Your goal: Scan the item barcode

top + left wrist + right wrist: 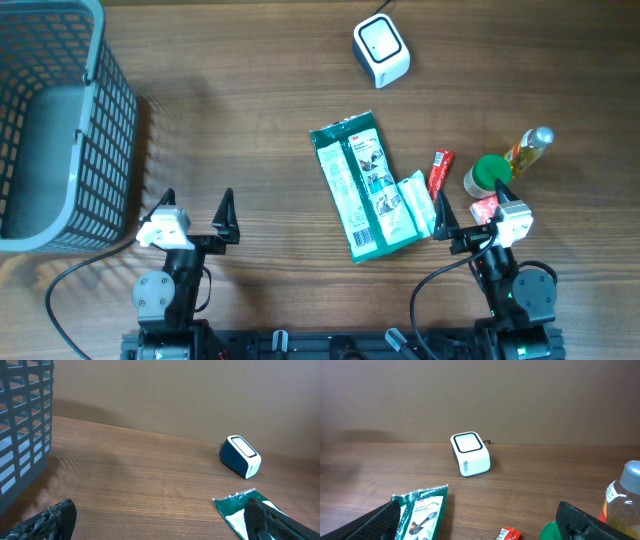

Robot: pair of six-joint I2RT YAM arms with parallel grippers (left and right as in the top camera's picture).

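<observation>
Both claws stand wide open with nothing in them. The left claw [197,208] sits near the front of the bench [250,120] over bare wood, just right of the grey mesh basket [60,130]. The right claw [470,210] sits at the front right, its left finger close beside a small white packet [418,203]. That packet rests against the right edge of the green packet [362,187], which lies flat in mid-bench, printed face up and slightly tilted, its long side running from far to near. The white and blue scanner [381,50] stands at the far side, window upward, well apart from the green packet. Right of the packets are a red sachet [440,172], a green-lidded jar [488,175] and a bottle [528,150] standing upright.
</observation>
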